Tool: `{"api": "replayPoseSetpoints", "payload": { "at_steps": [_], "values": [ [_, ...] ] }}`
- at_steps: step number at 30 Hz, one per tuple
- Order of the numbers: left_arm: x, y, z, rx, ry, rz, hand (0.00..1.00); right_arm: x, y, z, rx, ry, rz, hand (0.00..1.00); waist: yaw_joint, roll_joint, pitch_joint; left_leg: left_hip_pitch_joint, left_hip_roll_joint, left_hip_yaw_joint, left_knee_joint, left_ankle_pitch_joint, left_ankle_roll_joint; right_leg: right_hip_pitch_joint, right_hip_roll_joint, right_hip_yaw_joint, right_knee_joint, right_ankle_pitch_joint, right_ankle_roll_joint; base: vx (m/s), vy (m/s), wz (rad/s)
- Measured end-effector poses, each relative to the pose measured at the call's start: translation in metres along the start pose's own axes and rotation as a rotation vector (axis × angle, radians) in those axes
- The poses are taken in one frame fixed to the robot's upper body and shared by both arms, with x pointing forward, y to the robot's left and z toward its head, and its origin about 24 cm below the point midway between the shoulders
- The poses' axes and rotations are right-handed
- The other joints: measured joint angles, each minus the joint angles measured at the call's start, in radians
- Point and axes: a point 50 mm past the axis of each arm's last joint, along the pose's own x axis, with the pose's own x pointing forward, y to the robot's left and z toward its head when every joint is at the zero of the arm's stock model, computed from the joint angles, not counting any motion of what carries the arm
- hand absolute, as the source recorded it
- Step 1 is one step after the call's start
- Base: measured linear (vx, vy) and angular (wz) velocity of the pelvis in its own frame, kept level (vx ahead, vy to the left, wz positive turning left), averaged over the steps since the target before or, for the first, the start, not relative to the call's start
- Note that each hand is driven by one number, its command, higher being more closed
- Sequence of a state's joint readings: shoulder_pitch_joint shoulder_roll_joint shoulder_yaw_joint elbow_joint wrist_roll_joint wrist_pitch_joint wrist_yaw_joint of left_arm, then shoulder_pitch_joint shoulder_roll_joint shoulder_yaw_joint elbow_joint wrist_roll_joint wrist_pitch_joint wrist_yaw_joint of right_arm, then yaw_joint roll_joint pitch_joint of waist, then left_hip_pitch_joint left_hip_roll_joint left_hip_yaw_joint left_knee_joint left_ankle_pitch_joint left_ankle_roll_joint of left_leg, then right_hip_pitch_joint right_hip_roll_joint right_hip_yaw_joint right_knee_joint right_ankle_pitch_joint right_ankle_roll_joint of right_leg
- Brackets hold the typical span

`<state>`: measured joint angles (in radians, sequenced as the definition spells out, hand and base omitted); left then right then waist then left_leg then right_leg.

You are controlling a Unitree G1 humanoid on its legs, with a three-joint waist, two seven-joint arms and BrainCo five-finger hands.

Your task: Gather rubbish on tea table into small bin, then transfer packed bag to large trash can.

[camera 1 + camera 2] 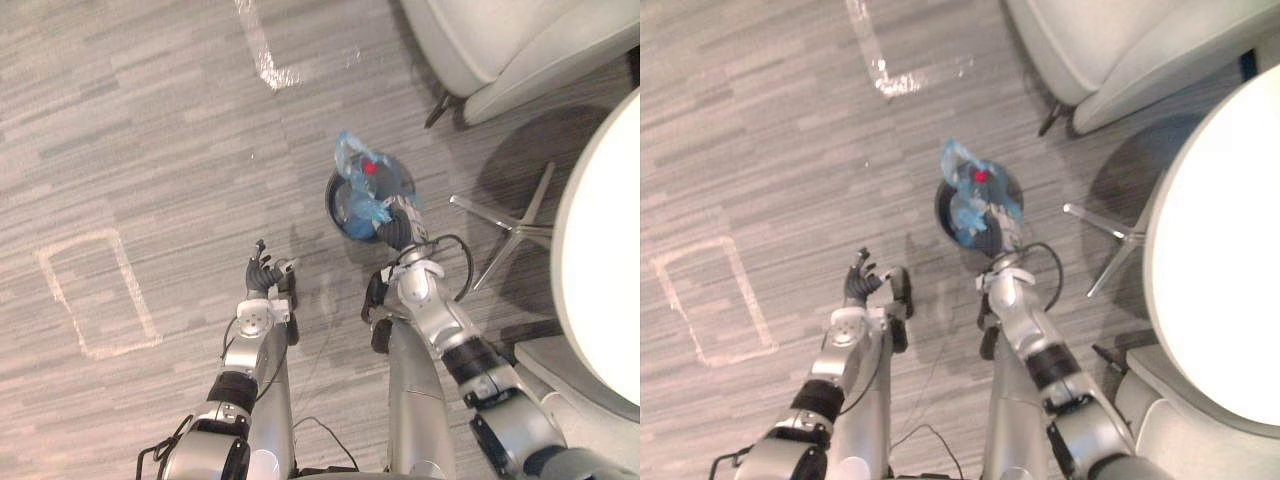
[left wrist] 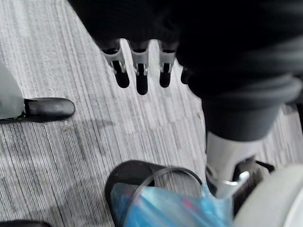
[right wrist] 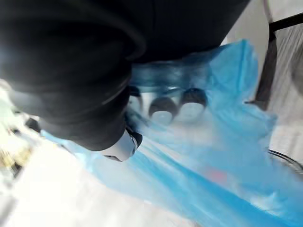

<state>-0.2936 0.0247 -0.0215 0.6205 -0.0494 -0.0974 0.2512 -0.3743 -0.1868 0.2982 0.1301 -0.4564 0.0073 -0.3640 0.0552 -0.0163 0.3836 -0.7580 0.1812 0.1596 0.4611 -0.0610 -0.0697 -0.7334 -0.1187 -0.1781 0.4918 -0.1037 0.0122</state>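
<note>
Your right hand (image 1: 396,229) sits in the blue bag (image 1: 352,160) of the small bin (image 1: 333,206), grip you cannot tell; left hand (image 1: 262,276), at its 8 o'clock, hangs spread above grey carpet (image 1: 150,130).

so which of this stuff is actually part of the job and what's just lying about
Job: small black bin, blue bag in it, right hand at the bag, left hand, white round table, likely.
Lying about: grey armchair, tape outline on floor, your own foot.
</note>
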Motion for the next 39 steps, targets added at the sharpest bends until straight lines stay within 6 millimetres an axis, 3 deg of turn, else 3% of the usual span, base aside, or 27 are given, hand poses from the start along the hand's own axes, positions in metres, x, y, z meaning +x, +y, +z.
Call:
{"api": "replayPoseSetpoints", "payload": {
  "at_steps": [4, 9, 12, 17, 21, 30, 36, 39],
  "values": [
    [-0.015, 0.009, -0.029, 0.036, 0.094, 0.013, 0.00, -0.022, 0.003, 0.005, 0.107, 0.013, 0.018, 1.00, -0.001, -0.030, -0.047, 0.137, 0.003, 0.021, -0.060, -0.003, -0.008, 0.131, 0.016, 0.009, -0.073, 0.005, 0.006, 0.09, -0.032, -0.11],
    [-0.043, 0.022, -0.090, 0.113, 0.338, 0.016, 0.00, -0.036, 0.010, 0.008, 0.216, 0.016, 0.060, 1.00, -0.008, -0.052, -0.167, 0.325, -0.022, 0.043, -0.225, 0.030, -0.018, 0.312, 0.030, 0.030, -0.247, 0.056, 0.026, 0.14, -0.014, -0.13],
    [-0.059, 0.029, -0.113, 0.151, 0.435, 0.005, 0.00, -0.037, 0.010, 0.006, 0.235, 0.018, 0.091, 1.00, -0.015, -0.054, -0.205, 0.421, -0.041, 0.049, -0.328, 0.066, -0.018, 0.408, 0.034, 0.036, -0.361, 0.100, 0.033, 0.12, 0.020, -0.04],
    [-0.074, 0.044, -0.130, 0.201, 0.506, 0.004, 0.00, -0.045, 0.011, -0.001, 0.273, 0.044, 0.134, 1.00, -0.022, -0.054, -0.251, 0.502, -0.065, 0.054, -0.383, 0.078, -0.019, 0.498, 0.036, 0.049, -0.448, 0.131, 0.046, 0.06, 0.024, -0.05],
    [-0.074, 0.051, -0.119, 0.228, 0.427, -0.007, 0.00, -0.057, 0.013, -0.010, 0.311, 0.072, 0.203, 1.00, -0.023, -0.052, -0.287, 0.543, -0.073, 0.052, -0.412, 0.078, -0.018, 0.537, 0.033, 0.057, -0.480, 0.145, 0.049, 0.00, 0.016, -0.06],
    [-0.068, 0.034, -0.051, 0.186, 0.054, -0.140, 0.00, -0.060, -0.001, -0.021, 0.308, 0.050, 0.290, 1.00, -0.023, -0.033, -0.344, 0.627, -0.096, 0.046, -0.513, 0.105, -0.009, 0.585, 0.025, 0.078, -0.523, 0.169, 0.062, -0.02, 0.018, -0.04],
    [-0.064, 0.035, -0.017, 0.188, -0.113, -0.163, 0.00, -0.054, -0.007, -0.011, 0.334, -0.005, 0.307, 1.00, -0.030, -0.029, -0.358, 0.653, -0.103, 0.045, -0.530, 0.112, -0.009, 0.606, 0.026, 0.085, -0.541, 0.179, 0.061, 0.01, 0.017, -0.03],
    [-0.065, 0.031, -0.011, 0.201, -0.141, -0.208, 0.00, -0.051, -0.011, -0.001, 0.366, -0.054, 0.310, 1.00, -0.039, -0.030, -0.369, 0.658, -0.103, 0.044, -0.532, 0.112, -0.009, 0.614, 0.026, 0.084, -0.548, 0.181, 0.060, 0.00, 0.000, 0.00]
  ]
}}
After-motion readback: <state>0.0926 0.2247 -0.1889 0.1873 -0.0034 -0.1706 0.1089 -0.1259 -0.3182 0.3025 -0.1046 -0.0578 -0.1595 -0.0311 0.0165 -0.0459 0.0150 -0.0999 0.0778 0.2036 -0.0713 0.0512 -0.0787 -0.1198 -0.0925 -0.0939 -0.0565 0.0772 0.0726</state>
